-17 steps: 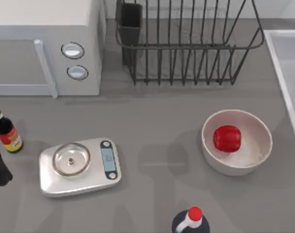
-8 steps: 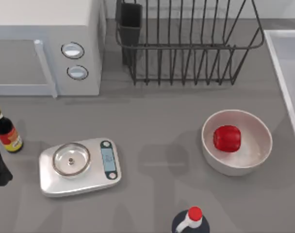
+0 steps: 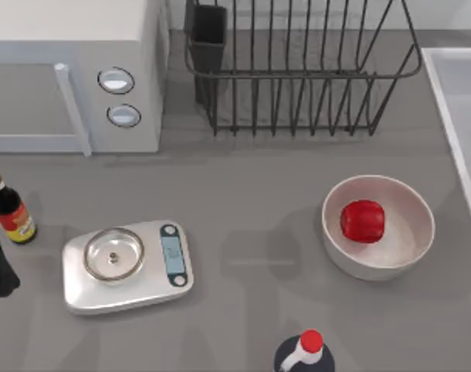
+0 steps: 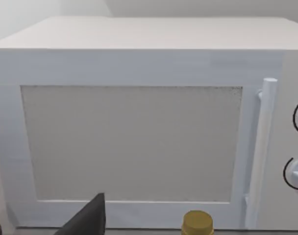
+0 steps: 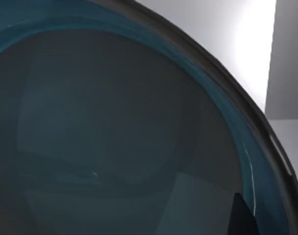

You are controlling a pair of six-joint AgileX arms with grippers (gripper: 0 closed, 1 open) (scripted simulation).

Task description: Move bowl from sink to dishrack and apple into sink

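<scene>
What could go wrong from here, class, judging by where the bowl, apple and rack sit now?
1. The right wrist camera sits very close inside the teal bowl; a poor grip could let it slip.
2. The apple lies in a white bowl, whose rim may hinder a grasp.
3. The dishrack has thin bars; the bowl could tip between them.

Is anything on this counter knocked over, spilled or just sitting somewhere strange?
Nothing is spilled or tipped. The only oddity: the small glossy red apple sits inside the large white bowl at the table's right, rather than loose on the grey counter. The dark wire dishrack stands square.
</scene>
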